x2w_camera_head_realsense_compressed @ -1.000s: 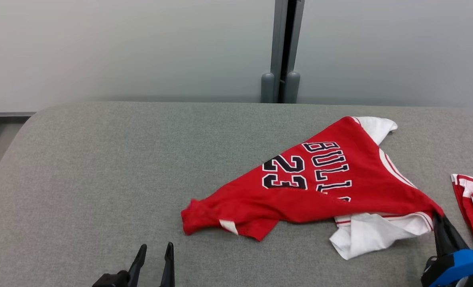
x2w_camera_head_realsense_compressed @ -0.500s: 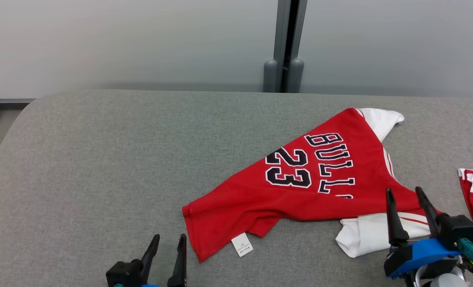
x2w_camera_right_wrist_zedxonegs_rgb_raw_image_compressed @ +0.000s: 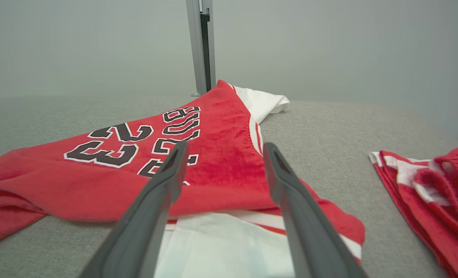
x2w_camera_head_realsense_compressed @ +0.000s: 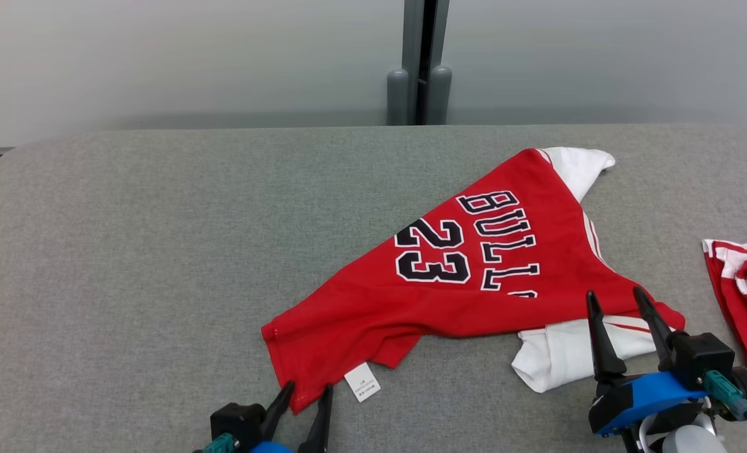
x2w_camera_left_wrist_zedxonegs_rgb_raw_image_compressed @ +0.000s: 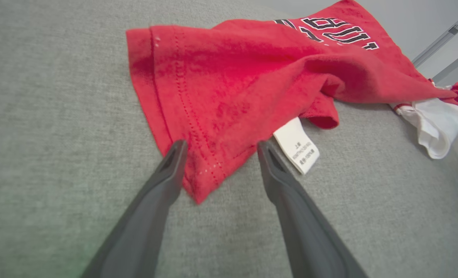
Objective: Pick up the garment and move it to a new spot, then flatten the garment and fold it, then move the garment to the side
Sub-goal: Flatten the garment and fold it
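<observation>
Grey woven tabletop point(x2w_camera_head_realsense_compressed: 128, 251) carries a crumpled triangular red knit jersey point(x2w_camera_head_realsense_compressed: 474, 283).

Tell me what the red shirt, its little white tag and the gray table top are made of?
The red shirt: soft knit cloth, probably matte sports fabric; it drapes in folds and shows stitched hem rows. The white tag: thin fabric label, flat, with tiny print. The gray table top: seemingly covered in woven cloth, speckled and dull, with rounded corners.
</observation>
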